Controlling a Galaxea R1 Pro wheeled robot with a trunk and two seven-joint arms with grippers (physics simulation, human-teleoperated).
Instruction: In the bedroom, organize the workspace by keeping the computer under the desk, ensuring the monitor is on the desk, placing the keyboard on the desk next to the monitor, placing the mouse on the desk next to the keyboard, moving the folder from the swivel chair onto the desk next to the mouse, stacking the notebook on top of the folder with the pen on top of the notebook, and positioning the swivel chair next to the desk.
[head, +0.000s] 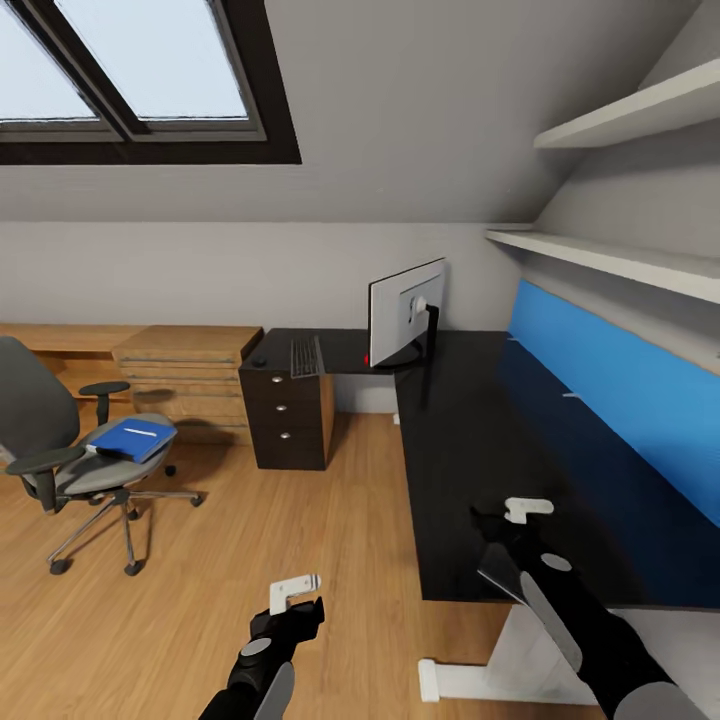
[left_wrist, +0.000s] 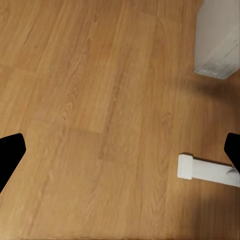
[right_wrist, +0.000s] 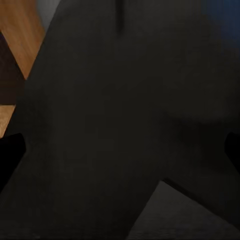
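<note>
The blue folder lies on the seat of the swivel chair, with a thin pale pen resting on top of it. The chair stands on the wooden floor well away from the black surface, off beyond its drawer end. On that surface the monitor stands at the inner corner of the L. The keyboard lies just beside the monitor on the side towards the drawers, and a small dark lump beyond the keyboard, near the surface's far end, is probably the mouse.

The step in hand looks like work at the black surface with the right tool; to fetch the folder later, the base has to turn and roll towards the chair. A good approach faces the seat from its open front, clear of the black armrests. The tool should then come in low at the folder's free edge, since a flat thing gives little to pinch from above. The pen could roll off when the folder tilts, so the lift should stay level.

The left tool hangs over the bare floor beside the surface's near end, pointing down. In the left wrist view its dark fingertips sit wide apart with nothing between them, so it is released. The right tool hovers over the near part of the surface, forearm angled forward. The right wrist view shows its tips wide apart too, so it is released and empty.
</note>
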